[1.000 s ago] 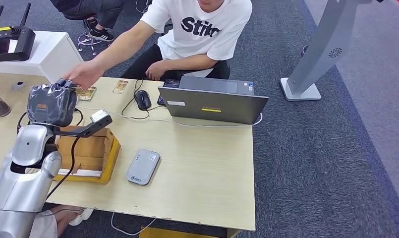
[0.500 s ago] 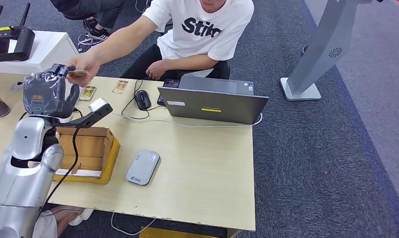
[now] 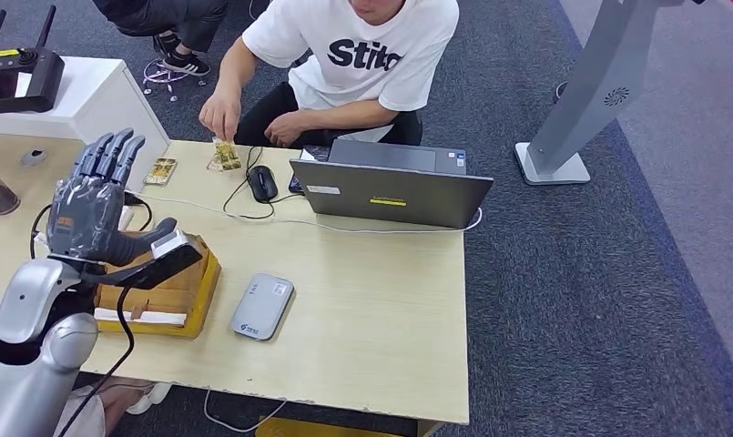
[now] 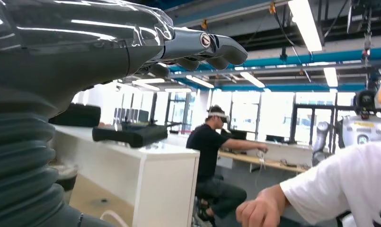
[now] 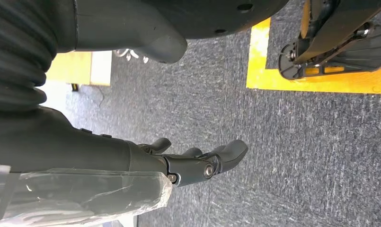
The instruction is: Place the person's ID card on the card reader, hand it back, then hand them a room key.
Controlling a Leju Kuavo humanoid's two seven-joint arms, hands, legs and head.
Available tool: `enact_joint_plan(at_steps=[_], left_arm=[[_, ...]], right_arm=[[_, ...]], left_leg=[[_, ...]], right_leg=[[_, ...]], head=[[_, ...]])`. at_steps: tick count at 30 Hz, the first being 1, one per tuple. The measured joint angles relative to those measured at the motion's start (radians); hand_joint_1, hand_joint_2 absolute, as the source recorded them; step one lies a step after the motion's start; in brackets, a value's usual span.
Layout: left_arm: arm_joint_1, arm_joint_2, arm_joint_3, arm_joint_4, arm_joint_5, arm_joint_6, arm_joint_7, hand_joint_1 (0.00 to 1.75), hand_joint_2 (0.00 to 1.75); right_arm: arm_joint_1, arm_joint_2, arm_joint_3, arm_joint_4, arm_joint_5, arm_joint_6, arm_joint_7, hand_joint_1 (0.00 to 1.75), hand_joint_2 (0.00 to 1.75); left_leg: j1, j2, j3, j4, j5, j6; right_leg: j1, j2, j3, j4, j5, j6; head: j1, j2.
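Held on edge in the person's fingertips [image 3: 218, 115], our small tan card [image 3: 224, 157]; left hand [image 3: 94, 202] splayed empty, right hand [image 5: 198, 163] loosely released.

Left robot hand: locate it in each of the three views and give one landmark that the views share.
Head view: left robot hand raised at the left over the table's left end, fingers spread, holding nothing.
Left wrist view: the same hand runs along the top, fingers extended.
Right wrist view: not in it; the right robot hand hangs open over grey carpet.
Shared landmark: the person's white T-shirt, in the head and left wrist views.
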State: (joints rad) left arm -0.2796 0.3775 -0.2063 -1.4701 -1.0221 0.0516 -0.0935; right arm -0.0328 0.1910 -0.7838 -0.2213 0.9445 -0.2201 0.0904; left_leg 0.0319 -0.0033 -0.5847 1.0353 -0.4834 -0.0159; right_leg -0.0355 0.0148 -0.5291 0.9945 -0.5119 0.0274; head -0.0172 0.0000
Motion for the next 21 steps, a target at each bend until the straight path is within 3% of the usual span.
enact_joint_plan(at_steps=[4,10,21], left_arm=[[0.133,0.031,0.008,-0.085,0.032,-0.001,-0.007,0.00,1.75],[0.285,0.031,0.029,-0.151,-0.002,0.053,-0.005,0.00,1.75],[0.438,-0.024,0.117,-0.217,0.060,0.099,-0.029,0.00,1.75]], right_arm=[[0.001,0.005,-0.020,0.000,0.003,-0.001,-0.002,0.00,1.75],[0.001,0.011,-0.039,0.000,0.015,-0.002,-0.008,0.00,1.75],[0.001,0.014,-0.064,0.000,0.032,-0.003,-0.008,0.00,1.75]], left_leg=[[0.000,0.000,0.000,0.000,0.000,0.000],[0.000,0.000,0.000,0.000,0.000,0.000],[0.000,-0.001,0.000,0.000,0.000,0.000]], right_leg=[[0.000,-0.001,0.000,0.000,0.000,0.000],[0.000,-0.001,0.000,-0.001,0.000,0.000],[0.000,-0.002,0.000,0.000,0.000,0.000]], head=[[0.000,0.000],[-0.001,0.000],[-0.001,0.000]])
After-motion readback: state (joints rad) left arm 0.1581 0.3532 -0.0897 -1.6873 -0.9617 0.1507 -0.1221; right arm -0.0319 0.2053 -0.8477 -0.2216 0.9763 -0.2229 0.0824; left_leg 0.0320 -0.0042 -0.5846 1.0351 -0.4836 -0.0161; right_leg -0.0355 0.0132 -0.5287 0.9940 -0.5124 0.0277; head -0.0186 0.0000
